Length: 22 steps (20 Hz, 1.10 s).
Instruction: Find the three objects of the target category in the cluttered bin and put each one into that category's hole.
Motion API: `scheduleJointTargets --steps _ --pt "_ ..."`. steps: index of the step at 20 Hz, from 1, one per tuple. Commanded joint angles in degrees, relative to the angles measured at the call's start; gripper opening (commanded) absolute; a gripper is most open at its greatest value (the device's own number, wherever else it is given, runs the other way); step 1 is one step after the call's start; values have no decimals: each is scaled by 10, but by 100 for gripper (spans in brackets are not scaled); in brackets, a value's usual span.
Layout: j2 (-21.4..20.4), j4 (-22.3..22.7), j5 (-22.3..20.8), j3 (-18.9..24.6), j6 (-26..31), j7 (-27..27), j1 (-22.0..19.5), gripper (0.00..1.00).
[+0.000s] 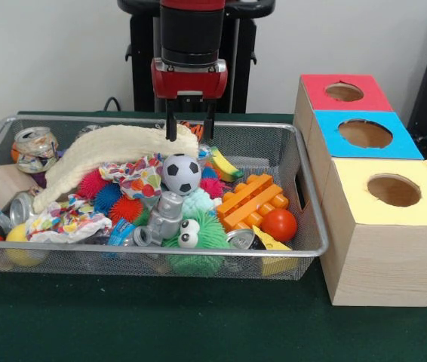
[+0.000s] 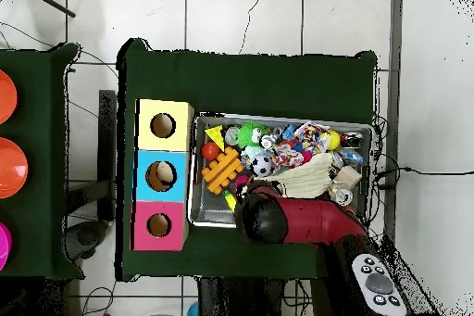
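In the wire bin [image 1: 308, 192] on the green desk [image 1: 123, 324], clutter is lying heaped, and the soccer ball [image 1: 181, 173] is sitting near its middle. The front view is showing what the overhead also shows: just in front of the ball a grey robot toy [image 1: 167, 215] is standing, with a green googly-eyed fuzzy ball [image 1: 198, 237] before it, an orange block [image 1: 253, 200] and a red ball [image 1: 279, 225] to the side nearer the boxes, and a long cream plush [image 1: 100, 154] stretching away on the other side toward a crumpled drink can. The overhead view is showing what the front hides: a pale object is lying inside the hole of the blue box [image 2: 162, 175], while the holes of the yellow box [image 2: 163, 125] and red box [image 2: 158, 225] are looking dark. All three boxes are standing in a row, just beside the bin.

The arm [image 2: 305, 222] is reaching straight down over the bin's rear edge, behind the ball. The gripper [image 1: 190, 130] is hanging there with its two fingers [image 1: 171, 124] parted and nothing between them, tips level with the top of the plush. Which category is the target cannot be told.
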Motion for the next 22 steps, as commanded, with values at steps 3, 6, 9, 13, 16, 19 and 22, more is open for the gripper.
scheduleJointTargets --steps 3,6,9,13,16,19,22 --pt "58 -24 0 -2 -5 68 -14 100" --pt "75 -32 -5 -5 -20 69 -13 100" --pt "81 -34 -5 -7 -25 69 -13 100" --pt "88 -37 -6 -7 -32 68 -14 100" --pt "93 -41 -7 -8 -35 67 -14 100" --pt "99 -44 -8 -9 -40 65 -16 100" --pt "104 -44 -10 -11 -48 66 -17 100"
